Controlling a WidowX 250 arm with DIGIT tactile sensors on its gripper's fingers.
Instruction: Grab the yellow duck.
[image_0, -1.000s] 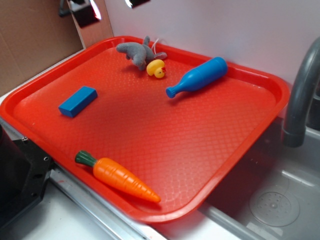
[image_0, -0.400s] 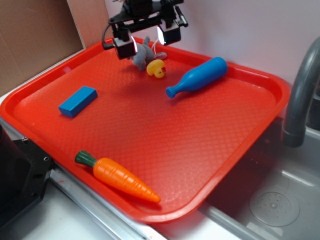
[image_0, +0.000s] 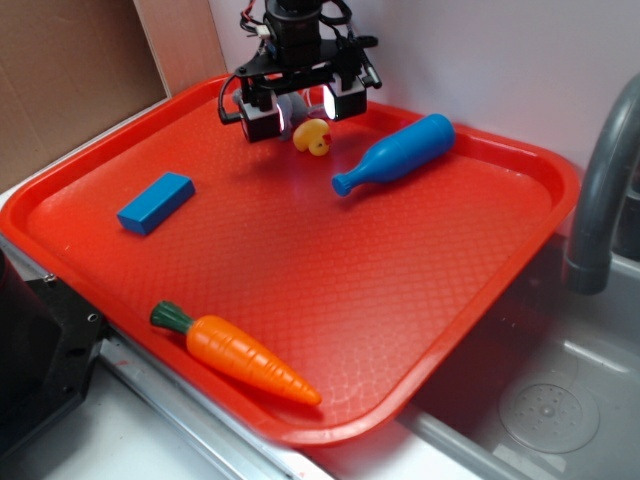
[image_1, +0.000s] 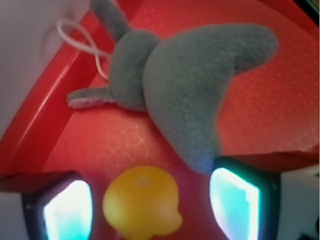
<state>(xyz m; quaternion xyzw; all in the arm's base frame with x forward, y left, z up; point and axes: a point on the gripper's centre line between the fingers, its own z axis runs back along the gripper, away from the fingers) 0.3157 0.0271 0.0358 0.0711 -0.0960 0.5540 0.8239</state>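
Yellow and rounded, with a small red-orange beak, the yellow duck (image_0: 313, 137) sits at the far end of the red tray (image_0: 400, 290), just beside the grey plush toy (image_1: 185, 90), and is far smaller than the blue bottle (image_0: 393, 154) to its right. In your exterior view the pincer (image_0: 303, 108) hangs just above the duck, jaws wide and holding nothing; a blue block (image_0: 155, 203) and an orange carrot (image_0: 240, 354) lie nearer the camera. Your wrist view alone shows the duck (image_1: 141, 207) between the fingers (image_1: 67, 210), touching neither, and the plush's white cord (image_1: 82, 37).
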